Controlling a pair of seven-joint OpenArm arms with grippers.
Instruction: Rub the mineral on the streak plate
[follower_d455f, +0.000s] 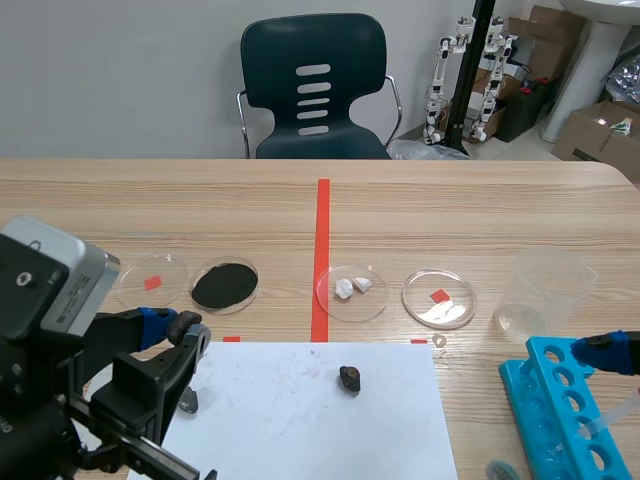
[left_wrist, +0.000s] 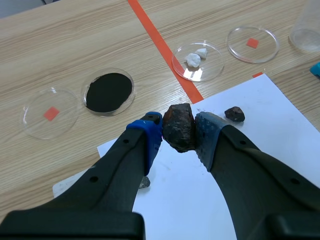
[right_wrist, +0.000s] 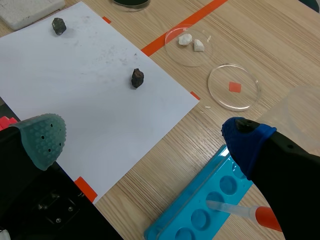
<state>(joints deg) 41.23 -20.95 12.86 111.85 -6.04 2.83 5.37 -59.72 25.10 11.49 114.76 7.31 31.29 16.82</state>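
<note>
Left gripper (left_wrist: 178, 136) is clamped on a rough dark-brown mineral lump (left_wrist: 178, 125) beside a white paper sheet (left_wrist: 280, 130). Right gripper (right_wrist: 145, 142) has its fingers wide apart.

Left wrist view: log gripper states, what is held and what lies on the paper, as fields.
left gripper: shut on the dark mineral
right gripper: open, empty
mineral position: held over the edge of the white paper
loose on paper: small dark stone, apart from the held mineral
</note>
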